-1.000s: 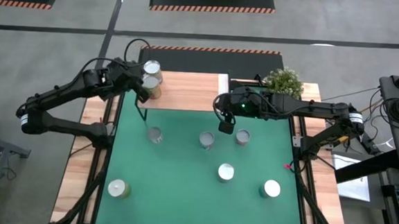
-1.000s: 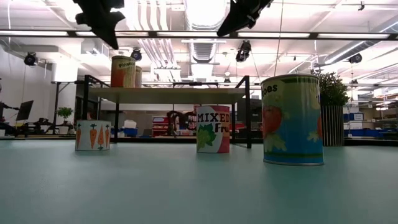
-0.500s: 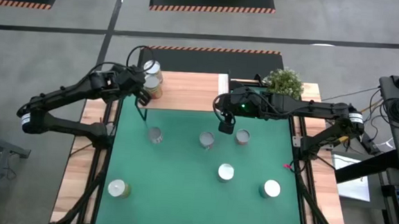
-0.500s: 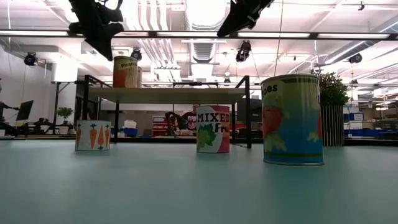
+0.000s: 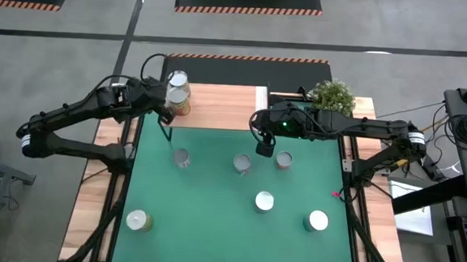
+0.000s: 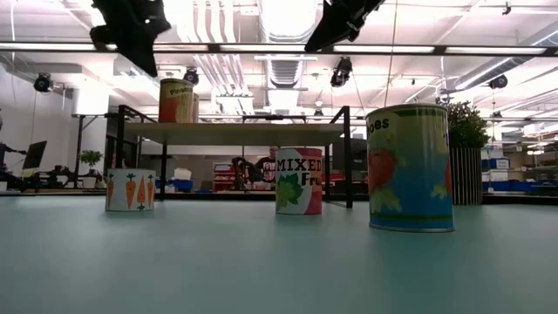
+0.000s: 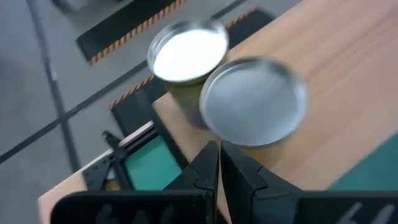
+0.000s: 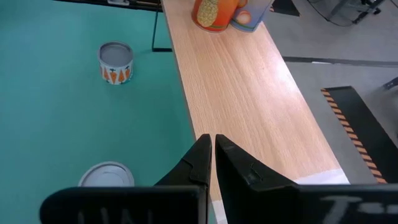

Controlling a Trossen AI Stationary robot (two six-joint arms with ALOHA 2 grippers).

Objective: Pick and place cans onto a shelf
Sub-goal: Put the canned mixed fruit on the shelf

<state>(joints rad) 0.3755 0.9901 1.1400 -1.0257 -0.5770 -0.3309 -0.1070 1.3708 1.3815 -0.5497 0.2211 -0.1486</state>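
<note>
Two cans (image 5: 178, 92) stand on the shelf (image 5: 219, 106); six cans (image 5: 242, 163) wait on the green surface (image 5: 211, 227) below it. Rigid, smooth, probably slippery: grip the sides mid-height. Left hand (image 7: 219, 163) and right hand (image 8: 212, 152) hover empty, fingers pressed together.

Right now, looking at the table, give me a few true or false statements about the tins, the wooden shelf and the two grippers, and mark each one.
1. Two cylindrical metal cans stand together on the light wooden shelf. True.
2. The left gripper is shut on a can. False: it is shut but empty, beside the two cans on the shelf.
3. The carrot-labelled can is on the green mat. True.
4. The right gripper is wide open. False: its fingers are closed together, holding nothing.
5. The small potted green plant sits at the shelf's left end. False: it is beyond the right end.
</note>
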